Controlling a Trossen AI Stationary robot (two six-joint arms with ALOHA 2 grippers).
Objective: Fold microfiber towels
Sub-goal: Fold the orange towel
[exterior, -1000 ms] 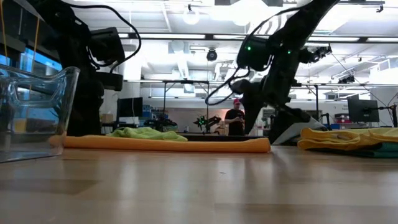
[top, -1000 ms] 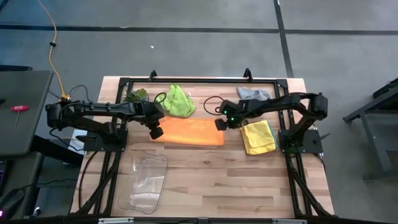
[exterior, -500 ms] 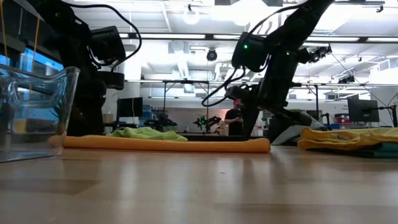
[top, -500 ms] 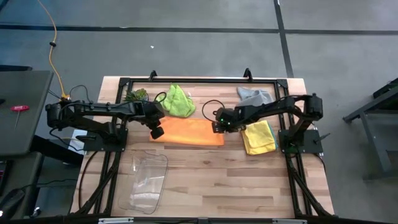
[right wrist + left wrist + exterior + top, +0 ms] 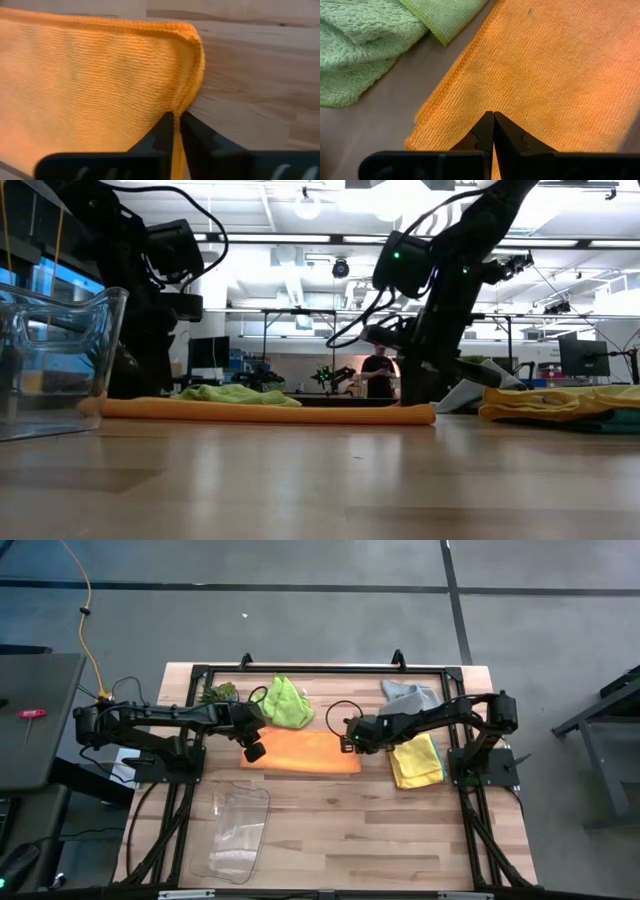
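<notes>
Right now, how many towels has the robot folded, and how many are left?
Done: the yellow towel looks folded. In hand: the orange towel lies flat, with the left end effector shut above one end and the right end effector shut on the far edge. Left: the green towel and the grey towel lie crumpled. A teal towel peeks under the yellow one.

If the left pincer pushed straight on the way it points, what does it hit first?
The orange towel: the shut left pincer already sits above its edge, and the cloth fills the line ahead. The lime green towel lies off to one side.
</notes>
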